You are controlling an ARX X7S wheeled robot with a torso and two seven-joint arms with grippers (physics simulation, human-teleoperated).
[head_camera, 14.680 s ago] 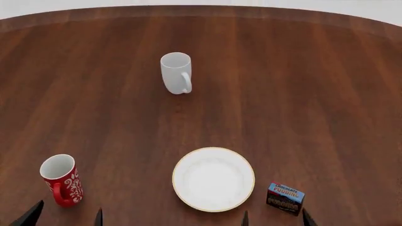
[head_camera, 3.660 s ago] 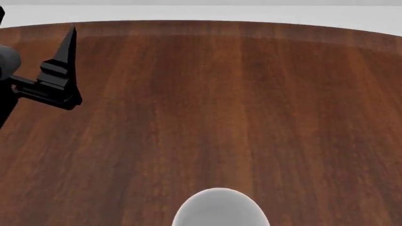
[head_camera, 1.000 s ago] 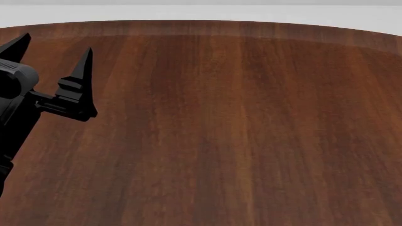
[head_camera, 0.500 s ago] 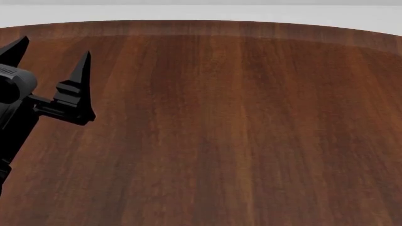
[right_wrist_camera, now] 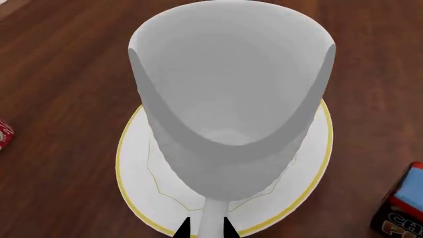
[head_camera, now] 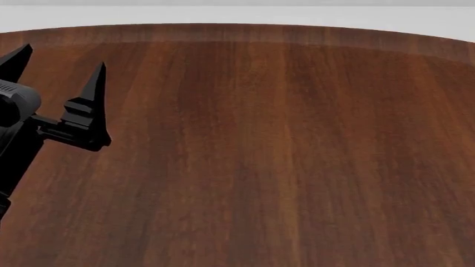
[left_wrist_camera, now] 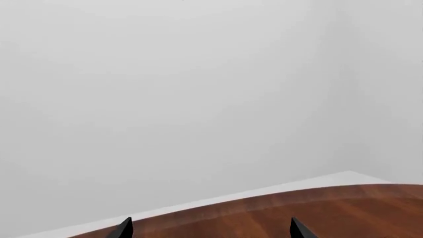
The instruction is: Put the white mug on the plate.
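while r jaws pinch its handle, white mug over plate.

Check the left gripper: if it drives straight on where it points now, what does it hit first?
Probably nothing nearby. The left gripper is open and raised, and its wrist view shows only the far edge of the table between the fingertips, then blank pale background. The way looks free as far as the picture shows; depth beyond is unclear.

The left gripper was rendered matte black, with two tapered, pointed fingers, a stepped block beneath one and a grey rounded housing. Only black tips were shown of the right gripper.
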